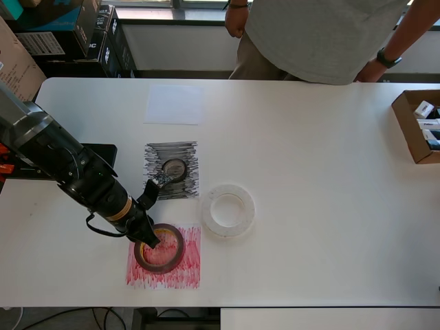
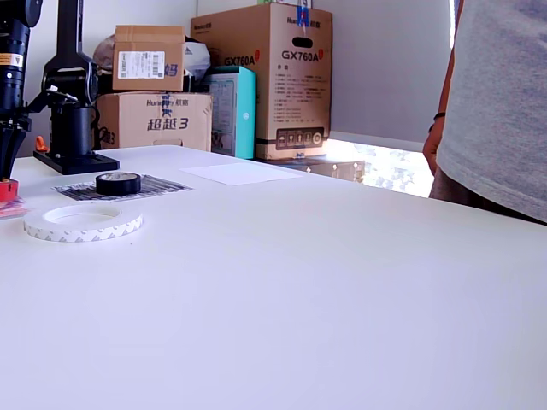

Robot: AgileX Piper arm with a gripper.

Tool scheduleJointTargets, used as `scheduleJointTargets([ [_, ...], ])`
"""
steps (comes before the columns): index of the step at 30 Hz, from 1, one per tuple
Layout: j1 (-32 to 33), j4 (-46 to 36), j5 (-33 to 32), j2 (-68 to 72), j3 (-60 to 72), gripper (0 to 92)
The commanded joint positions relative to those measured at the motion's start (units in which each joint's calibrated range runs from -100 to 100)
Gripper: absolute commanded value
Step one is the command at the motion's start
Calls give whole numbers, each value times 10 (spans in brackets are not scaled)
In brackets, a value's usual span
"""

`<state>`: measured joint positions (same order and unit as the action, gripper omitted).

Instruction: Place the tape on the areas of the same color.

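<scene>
Translucent white tape (image 1: pixel 228 210), light and stiff, lies on the bare surface (image 1: pixel 316 172) beside the red patch (image 1: pixel 165 258), where our pincer (image 1: pixel 147 237) grips the dark-red roll (image 1: pixel 161 249); we'd pinch its rim wall.

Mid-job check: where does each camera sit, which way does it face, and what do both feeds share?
Overhead view: above the table, looking straight down; shows the arm and claw at the red tape on the red patch.
Exterior view: low at table height, looking across toward stacked boxes; only the arm's edge shows at its left.
Shared: black tape on the black patch, white tape, white sheet, bystander.
</scene>
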<state>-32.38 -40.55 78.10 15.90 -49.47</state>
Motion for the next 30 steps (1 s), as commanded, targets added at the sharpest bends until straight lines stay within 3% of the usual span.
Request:
scheduleJointTargets([
  [1,1,-2,2,-7,5,165],
  [13,0,-6,4,-8,7,197],
  [19,-2,-6,2,-8,12,278],
  [30,-5,-17,-2,-17,15,313],
])
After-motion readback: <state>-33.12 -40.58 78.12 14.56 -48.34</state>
